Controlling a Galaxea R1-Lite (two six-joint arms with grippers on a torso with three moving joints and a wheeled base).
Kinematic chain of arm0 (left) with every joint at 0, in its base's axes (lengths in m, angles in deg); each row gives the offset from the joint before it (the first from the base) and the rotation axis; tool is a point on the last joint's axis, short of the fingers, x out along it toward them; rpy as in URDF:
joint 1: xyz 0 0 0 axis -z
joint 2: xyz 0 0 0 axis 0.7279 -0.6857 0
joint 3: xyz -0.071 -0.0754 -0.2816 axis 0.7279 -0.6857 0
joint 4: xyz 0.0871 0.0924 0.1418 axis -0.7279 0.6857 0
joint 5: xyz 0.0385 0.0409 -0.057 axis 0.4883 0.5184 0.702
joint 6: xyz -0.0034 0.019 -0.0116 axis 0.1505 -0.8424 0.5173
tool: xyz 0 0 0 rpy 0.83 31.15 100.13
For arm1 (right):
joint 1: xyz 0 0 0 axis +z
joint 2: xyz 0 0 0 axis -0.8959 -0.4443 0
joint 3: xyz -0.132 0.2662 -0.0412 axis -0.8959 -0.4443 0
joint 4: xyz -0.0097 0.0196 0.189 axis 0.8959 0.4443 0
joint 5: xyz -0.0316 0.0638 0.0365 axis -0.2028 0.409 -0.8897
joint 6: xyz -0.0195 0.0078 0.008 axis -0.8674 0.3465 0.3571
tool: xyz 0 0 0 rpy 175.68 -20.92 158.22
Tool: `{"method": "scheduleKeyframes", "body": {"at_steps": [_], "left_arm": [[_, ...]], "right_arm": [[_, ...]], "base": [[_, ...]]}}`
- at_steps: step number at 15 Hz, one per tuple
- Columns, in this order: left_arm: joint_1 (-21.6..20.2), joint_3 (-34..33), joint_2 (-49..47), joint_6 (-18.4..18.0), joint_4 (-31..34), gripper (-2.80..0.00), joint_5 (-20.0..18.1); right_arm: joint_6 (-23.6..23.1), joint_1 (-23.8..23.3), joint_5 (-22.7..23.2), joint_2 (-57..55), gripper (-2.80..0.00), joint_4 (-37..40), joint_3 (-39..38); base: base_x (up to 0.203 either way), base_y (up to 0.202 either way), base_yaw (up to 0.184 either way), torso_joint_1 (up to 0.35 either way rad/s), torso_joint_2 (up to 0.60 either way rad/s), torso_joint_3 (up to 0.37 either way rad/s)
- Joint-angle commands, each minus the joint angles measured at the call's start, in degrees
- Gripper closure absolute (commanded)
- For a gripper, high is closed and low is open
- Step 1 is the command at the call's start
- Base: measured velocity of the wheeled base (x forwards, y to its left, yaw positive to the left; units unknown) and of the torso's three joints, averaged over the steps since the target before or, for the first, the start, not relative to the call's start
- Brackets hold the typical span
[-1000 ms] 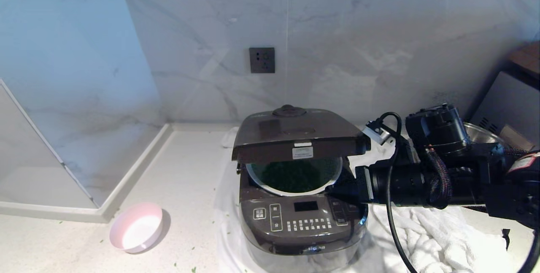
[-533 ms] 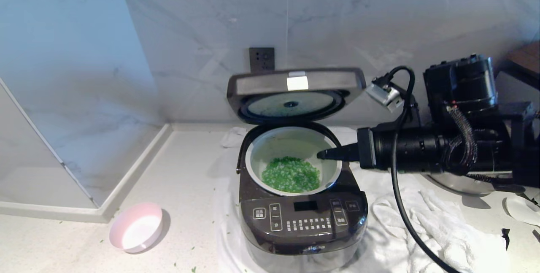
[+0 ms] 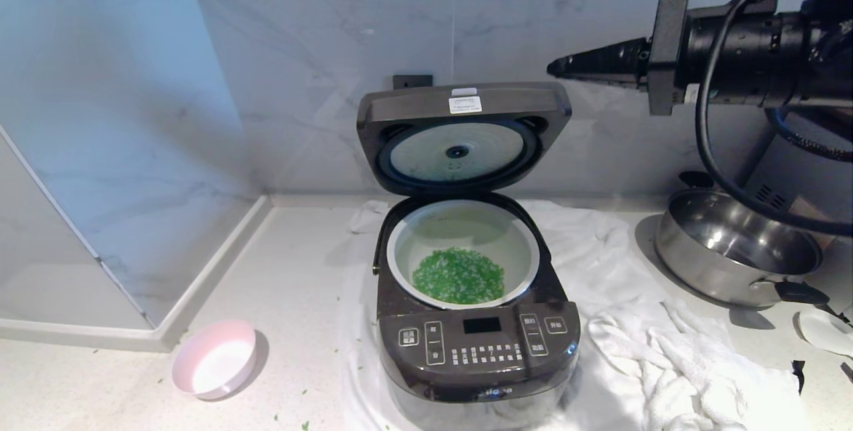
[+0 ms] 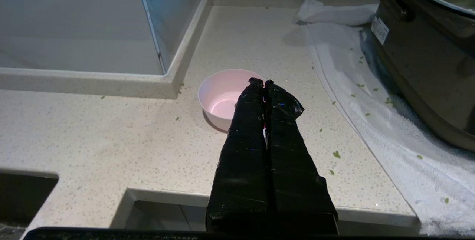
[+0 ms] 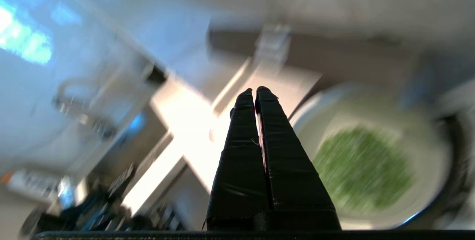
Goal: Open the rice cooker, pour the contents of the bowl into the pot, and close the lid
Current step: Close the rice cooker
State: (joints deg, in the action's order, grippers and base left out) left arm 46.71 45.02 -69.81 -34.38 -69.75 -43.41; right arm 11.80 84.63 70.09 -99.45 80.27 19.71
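From the head view the rice cooker (image 3: 476,324) stands on a white towel (image 3: 666,358), its lid (image 3: 463,134) upright, the green bits (image 3: 458,276) already in the white pot (image 3: 406,254); the pink bowl (image 3: 214,359) sits emptied on the surface (image 3: 286,271) to the left; the right gripper (image 3: 556,68) hangs high beside the lid, fingers together. The left wrist view shows the left gripper (image 4: 262,83) in front of the bowl (image 4: 219,97), fingers pressed together. The right wrist view, though smeared, shows its fingers (image 5: 245,101) touching. Only closing remains, I'd say; that calls for pushing the lid's top edge forward and down.
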Motion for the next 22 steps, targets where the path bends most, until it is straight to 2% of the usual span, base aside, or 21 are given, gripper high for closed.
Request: {"method": "scheduleKeyframes", "body": {"at_steps": [1,4,6,8,10,12,15,22], "left_arm": [[0.0,-0.1,0.0,0.0,0.0,0.00,0.0],[0.0,-0.1,0.0,0.0,0.0,0.00,0.0],[0.0,-0.1,0.0,0.0,0.0,0.00,0.0],[0.0,-0.1,0.0,0.0,0.0,0.00,0.0],[0.0,-0.1,0.0,0.0,0.0,0.00,0.0],[0.0,-0.1,0.0,0.0,0.0,0.00,-0.1],[0.0,-0.1,0.0,0.0,0.0,0.00,-0.1],[0.0,-0.1,0.0,0.0,0.0,0.00,0.0]], "right_arm": [[0.1,-4.5,1.8,-4.3,0.00,-1.2,3.4],[0.1,-8.6,4.2,-12.0,0.00,-2.5,11.1],[0.2,-9.4,6.4,-15.4,0.00,-1.7,15.5],[0.0,-9.5,9.3,-18.0,0.00,2.7,20.2],[0.0,-9.1,11.9,-18.9,0.00,8.2,21.2],[-0.4,-7.9,12.7,-16.5,0.00,11.5,18.1],[-1.6,-7.1,13.3,-13.4,0.00,12.4,10.2],[-6.9,-4.9,15.0,-3.0,0.00,11.5,-14.2]], "base": [[0.000,0.000,0.000,0.000,0.00,0.000],[0.000,0.000,0.000,0.000,0.00,0.000],[0.000,0.000,0.000,0.000,0.00,0.000],[0.000,0.000,0.000,0.000,0.00,0.000],[0.000,0.000,0.000,0.000,0.00,0.000],[0.000,0.000,0.000,0.000,0.00,0.000],[0.000,0.000,0.000,0.000,0.00,0.000],[0.000,0.000,0.000,0.000,0.00,0.000]]}}
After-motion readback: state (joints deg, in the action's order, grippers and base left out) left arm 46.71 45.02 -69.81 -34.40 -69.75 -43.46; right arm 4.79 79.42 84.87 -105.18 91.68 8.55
